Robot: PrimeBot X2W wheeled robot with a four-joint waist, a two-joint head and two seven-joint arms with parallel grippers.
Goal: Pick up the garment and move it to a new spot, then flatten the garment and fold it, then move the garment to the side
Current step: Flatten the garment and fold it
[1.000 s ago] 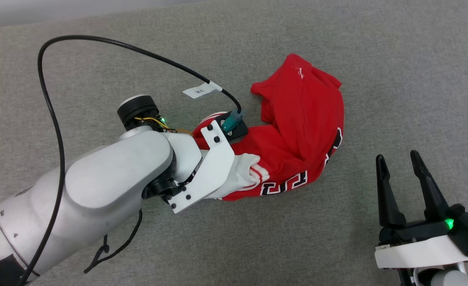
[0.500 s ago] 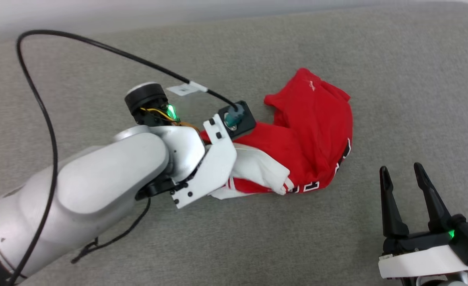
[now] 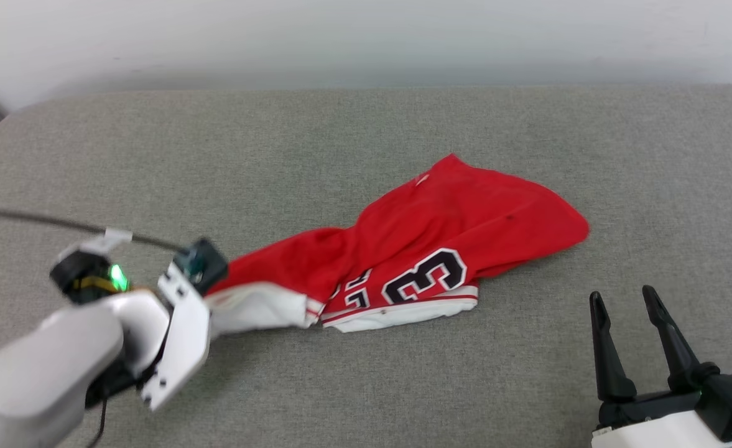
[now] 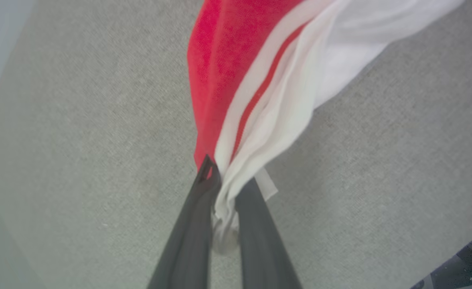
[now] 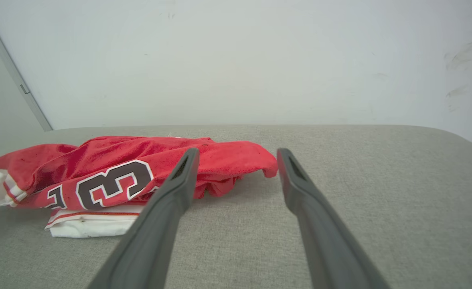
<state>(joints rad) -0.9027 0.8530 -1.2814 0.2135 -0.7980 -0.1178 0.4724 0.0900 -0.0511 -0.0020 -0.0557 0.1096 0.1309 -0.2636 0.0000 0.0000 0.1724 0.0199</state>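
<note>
Step in hand, by my reading: the first one, carrying the shirt to a new spot. Left gripper (image 4: 227, 176) pinches a bunched fold of white cloth with red stripe trim, fingers pressed close on it, the cloth rising from the tips. Whether that is a sleeve end or the hem, cannot tell. Right gripper (image 3: 622, 295) idle at the lower right, fingers spread with nothing between them, near the shirt's right end but apart from it. The shirt (image 3: 453, 218) lies across the middle of the grey cushion (image 3: 341, 143), drawn out long from the left gripper toward the right, most of it resting on the cushion. Red body on top, rumpled and doubled over itself. Black number with white outline: the 3 reads plainly, the digit beside it is half lost in a fold. A white sleeve edged in red pokes out along the near side. Far end is a loose red flap. Next move likely calls for laying the held end down and letting go, then both grippers taking opposite edges to spread it. The folded-under layers will need pulling out before any fold holds.
</note>
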